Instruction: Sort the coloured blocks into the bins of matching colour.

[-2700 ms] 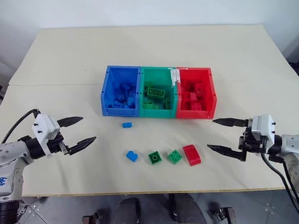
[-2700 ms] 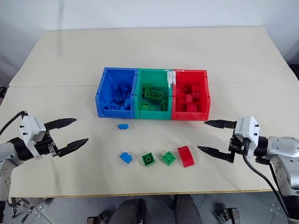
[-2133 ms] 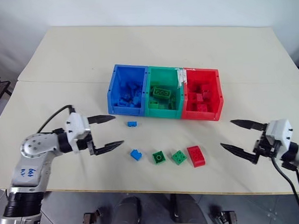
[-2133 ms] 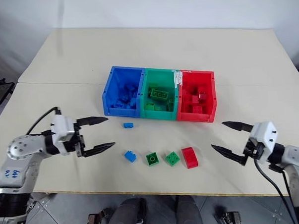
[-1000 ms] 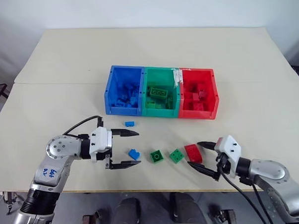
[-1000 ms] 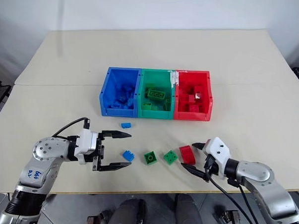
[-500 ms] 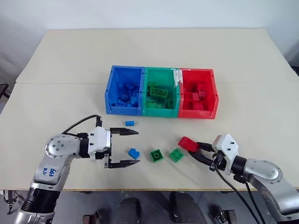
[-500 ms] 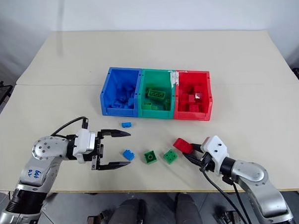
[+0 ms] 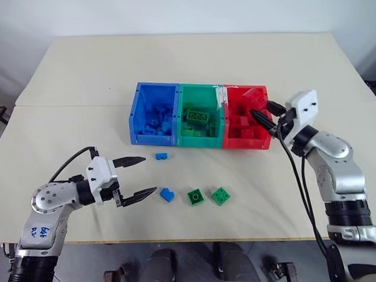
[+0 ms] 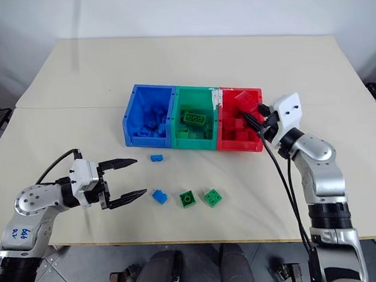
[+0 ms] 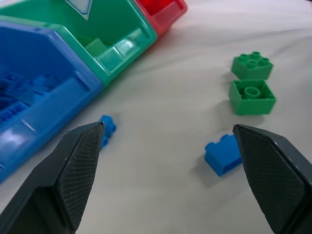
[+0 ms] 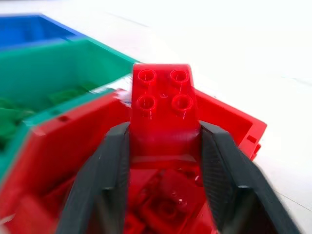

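My right gripper (image 9: 262,116) is shut on a red block (image 12: 164,109) and holds it above the right end of the red bin (image 9: 244,141). That bin is joined to a green bin (image 9: 200,140) and a blue bin (image 9: 152,139), each with several blocks inside. Two green blocks (image 9: 195,197) (image 9: 220,195) and a blue block (image 9: 167,195) lie in a row in front of the bins. A smaller blue block (image 9: 160,156) lies close to the blue bin. My left gripper (image 9: 151,174) is open, just left of the two blue blocks and touching neither.
The bins stand in the middle of a cream table (image 9: 81,120). A seam crosses the table behind the bins. A black cable (image 9: 295,174) hangs along my right arm.
My right gripper lifted the red block off the table and carried it up and away to the red bin. My left gripper drew back a little to the left, still open.
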Robot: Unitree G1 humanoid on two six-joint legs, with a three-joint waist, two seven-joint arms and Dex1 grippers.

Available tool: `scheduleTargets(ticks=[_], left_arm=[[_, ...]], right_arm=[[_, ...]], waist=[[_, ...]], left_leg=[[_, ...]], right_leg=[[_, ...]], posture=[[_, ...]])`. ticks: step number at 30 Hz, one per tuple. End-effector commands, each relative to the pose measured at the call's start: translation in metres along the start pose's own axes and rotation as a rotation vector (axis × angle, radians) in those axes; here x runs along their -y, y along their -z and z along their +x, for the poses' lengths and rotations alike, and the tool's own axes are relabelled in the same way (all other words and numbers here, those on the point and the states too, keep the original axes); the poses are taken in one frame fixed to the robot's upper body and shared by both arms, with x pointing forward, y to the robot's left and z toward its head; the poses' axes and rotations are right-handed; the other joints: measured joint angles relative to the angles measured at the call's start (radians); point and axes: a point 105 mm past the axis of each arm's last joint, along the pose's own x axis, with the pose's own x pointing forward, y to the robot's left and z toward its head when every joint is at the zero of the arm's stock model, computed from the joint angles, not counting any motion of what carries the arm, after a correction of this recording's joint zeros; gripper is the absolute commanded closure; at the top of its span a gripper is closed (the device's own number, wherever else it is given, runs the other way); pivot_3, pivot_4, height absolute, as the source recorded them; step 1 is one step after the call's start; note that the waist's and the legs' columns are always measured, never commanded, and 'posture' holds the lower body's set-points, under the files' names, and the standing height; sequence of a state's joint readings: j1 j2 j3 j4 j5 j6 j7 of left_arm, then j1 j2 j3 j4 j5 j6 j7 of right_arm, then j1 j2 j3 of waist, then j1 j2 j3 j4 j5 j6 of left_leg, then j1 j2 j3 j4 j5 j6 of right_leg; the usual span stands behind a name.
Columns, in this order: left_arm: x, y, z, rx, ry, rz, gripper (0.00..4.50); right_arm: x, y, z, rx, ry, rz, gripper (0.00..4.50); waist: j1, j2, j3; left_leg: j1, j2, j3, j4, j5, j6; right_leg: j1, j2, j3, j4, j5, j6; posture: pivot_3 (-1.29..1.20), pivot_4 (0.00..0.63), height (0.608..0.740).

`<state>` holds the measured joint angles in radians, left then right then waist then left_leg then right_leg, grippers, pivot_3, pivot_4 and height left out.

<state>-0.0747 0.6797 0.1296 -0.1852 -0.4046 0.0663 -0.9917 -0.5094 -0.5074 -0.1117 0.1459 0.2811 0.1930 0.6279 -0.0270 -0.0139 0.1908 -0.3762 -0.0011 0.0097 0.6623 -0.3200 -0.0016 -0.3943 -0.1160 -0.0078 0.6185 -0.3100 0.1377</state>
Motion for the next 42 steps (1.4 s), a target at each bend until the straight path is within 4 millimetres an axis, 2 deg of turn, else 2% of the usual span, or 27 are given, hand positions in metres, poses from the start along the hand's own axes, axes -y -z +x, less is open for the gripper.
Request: scheduleTargets(ticks=[1,4,10,11,13,15,17,19,22,25,27,31,36,42], left_arm=[[-0.002,-0.015,0.001,0.035,-0.024,0.043,0.00],[0.000,-0.020,0.004,0.043,-0.002,0.042,0.00],[0.007,-0.029,0.014,0.062,0.099,0.036,0.00],[0.009,-0.028,0.018,0.058,0.130,0.041,0.00],[0.011,-0.025,0.028,0.051,0.199,0.053,0.00],[0.011,-0.023,0.034,0.045,0.236,0.069,0.00],[0.011,-0.026,0.042,0.065,0.278,0.072,0.00],[0.012,-0.029,0.047,0.087,0.317,0.067,0.00],[0.015,-0.030,0.050,0.097,0.364,0.072,0.00],[0.016,-0.030,0.051,0.099,0.371,0.077,0.00],[0.015,-0.030,0.049,0.105,0.354,0.077,0.00],[0.008,-0.026,0.039,0.085,0.278,0.084,0.00],[0.004,-0.019,0.021,0.048,0.203,0.083,0.00],[0.009,-0.015,-0.001,0.003,0.127,0.062,0.00]], right_arm=[[-0.001,-0.008,0.004,0.026,-0.030,-0.036,1.00],[0.000,-0.013,-0.003,0.044,-0.059,-0.036,0.02],[-0.007,-0.022,-0.066,0.075,-0.220,-0.084,0.02],[-0.011,-0.024,-0.083,0.096,-0.270,-0.074,0.02],[-0.010,-0.014,-0.122,0.019,-0.295,-0.091,0.02],[-0.010,-0.006,-0.142,-0.045,-0.311,-0.109,0.02],[-0.005,0.009,-0.171,-0.145,-0.331,-0.122,0.02],[-0.001,0.019,-0.191,-0.218,-0.349,-0.117,0.02],[0.005,0.028,-0.201,-0.270,-0.364,-0.098,0.02],[0.005,0.030,-0.195,-0.261,-0.390,-0.113,0.02],[-0.004,0.031,-0.180,-0.229,-0.448,-0.127,0.02],[-0.038,0.025,-0.135,-0.143,-0.623,-0.120,0.02],[-0.077,0.034,-0.107,-0.224,-0.863,-0.141,0.02],[-0.119,0.036,-0.072,-0.143,-1.094,-0.159,0.02]], waist=[[-0.001,0.000,0.000],[0.000,0.000,0.000],[0.026,0.001,0.000],[0.028,0.001,0.000],[0.040,0.001,0.000],[0.047,0.001,0.000],[0.045,0.001,0.000],[0.041,0.001,0.000],[0.022,0.001,0.000],[0.014,0.001,0.000],[0.011,0.001,0.000],[-0.002,0.001,0.000],[0.003,0.001,0.001],[0.001,0.001,0.001]], left_leg=[[0.000,0.000,0.000,0.000,0.000,0.000],[-0.001,-0.001,0.001,0.000,-0.001,0.001],[-0.002,-0.002,0.000,0.000,-0.003,0.004],[-0.002,-0.003,0.001,0.000,-0.003,0.005],[-0.003,-0.003,0.000,0.001,-0.003,0.005],[-0.003,-0.003,0.001,0.001,-0.004,0.005],[-0.002,-0.002,0.005,0.002,-0.004,0.006],[-0.001,-0.002,0.007,0.002,-0.004,0.006],[0.004,-0.001,0.009,0.002,-0.004,0.007],[0.007,0.001,0.010,0.002,-0.005,0.008],[0.008,0.001,0.010,0.002,-0.004,0.008],[0.008,0.001,0.009,0.003,-0.002,0.003],[0.004,0.002,0.008,0.002,-0.001,0.001],[0.003,0.001,0.007,0.002,-0.002,0.002]], right_leg=[[0.000,0.001,0.000,0.000,0.000,0.000],[0.000,0.001,-0.001,-0.001,0.000,0.000],[0.001,0.000,-0.004,-0.004,0.000,0.000],[0.001,0.000,-0.004,-0.005,0.001,0.001],[0.003,0.000,-0.007,-0.008,0.001,0.002],[0.003,0.001,-0.007,-0.009,0.001,0.003],[0.003,0.001,-0.006,-0.009,0.002,0.004],[0.004,0.001,-0.005,-0.010,0.003,0.005],[0.006,0.001,-0.003,-0.011,0.003,0.005],[0.007,0.002,-0.002,-0.009,0.003,0.005],[0.007,0.002,-0.001,-0.007,0.003,0.005],[0.006,0.002,-0.001,-0.006,0.004,0.004],[0.002,0.001,-0.002,-0.005,0.004,0.003],[0.002,-0.002,-0.002,-0.009,0.004,0.003]], posture=[[0.00,0.150,0.740],[0.00,0.150,0.740],[0.00,0.150,0.740],[0.00,0.150,0.740],[0.00,0.150,0.740],[0.00,0.150,0.740],[0.00,0.150,0.740],[0.00,0.150,0.740],[0.00,0.150,0.740],[0.00,0.150,0.740],[0.00,0.150,0.740],[0.00,0.150,0.740],[0.00,0.150,0.740],[0.00,0.150,0.740]])
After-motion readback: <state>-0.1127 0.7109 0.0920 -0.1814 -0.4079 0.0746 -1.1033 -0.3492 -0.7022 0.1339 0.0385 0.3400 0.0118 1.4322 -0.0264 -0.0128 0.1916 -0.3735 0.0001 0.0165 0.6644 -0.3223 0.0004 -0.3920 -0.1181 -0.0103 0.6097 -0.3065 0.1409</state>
